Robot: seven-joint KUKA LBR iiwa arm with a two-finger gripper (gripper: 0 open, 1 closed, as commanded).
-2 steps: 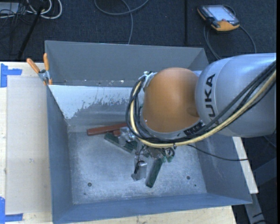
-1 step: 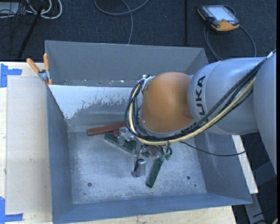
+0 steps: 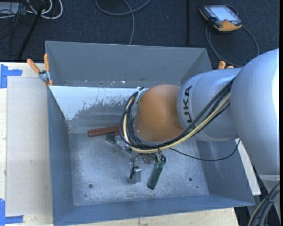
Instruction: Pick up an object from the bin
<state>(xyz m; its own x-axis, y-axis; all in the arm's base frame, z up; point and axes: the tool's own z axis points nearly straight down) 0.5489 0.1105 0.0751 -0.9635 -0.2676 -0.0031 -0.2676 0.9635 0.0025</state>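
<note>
Gripper [image 3: 144, 174] sits low in the bin [image 3: 85, 187]; open or closed, I can't tell. Red-brown stick [image 3: 103, 132] lies beyond it to the left, long axis crosswise.

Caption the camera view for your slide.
Gripper low in the grey bin, near a reddish-brown stick.
</note>
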